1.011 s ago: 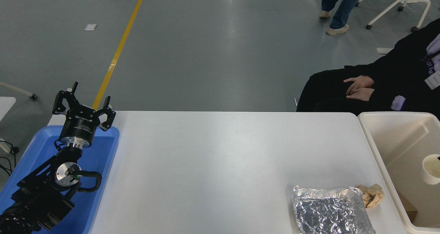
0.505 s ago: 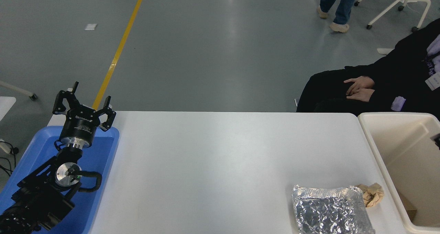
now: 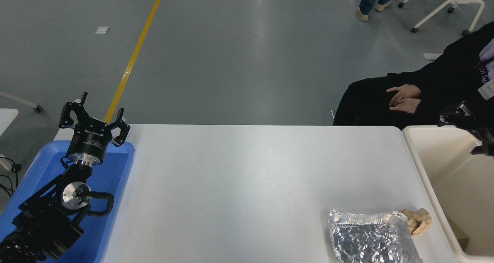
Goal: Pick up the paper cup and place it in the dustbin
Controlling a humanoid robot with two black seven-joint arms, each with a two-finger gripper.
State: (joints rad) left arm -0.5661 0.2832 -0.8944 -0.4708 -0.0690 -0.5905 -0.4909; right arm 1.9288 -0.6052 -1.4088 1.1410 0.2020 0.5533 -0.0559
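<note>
The white table [image 3: 239, 178] lies bare across its middle, so I can pass freely there. A foil packet [image 3: 372, 238] and brown paper wad [image 3: 418, 219] block the near right, just beside the dustbin [image 3: 426, 178].

Two black grippers, left [image 3: 93, 112] and right [image 3: 469, 129]; one dustbin [image 3: 420, 155], one blue tray [image 3: 115, 166], one foil packet [image 3: 372, 238], one brown paper wad [image 3: 418, 220], two people.

dustbin [image 3: 426, 166] cream-white | tray [image 3: 112, 178] blue | foil packet [image 3: 370, 238] crinkled silver | paper wad [image 3: 418, 220] seemingly tan | table [image 3: 239, 178] white
</note>
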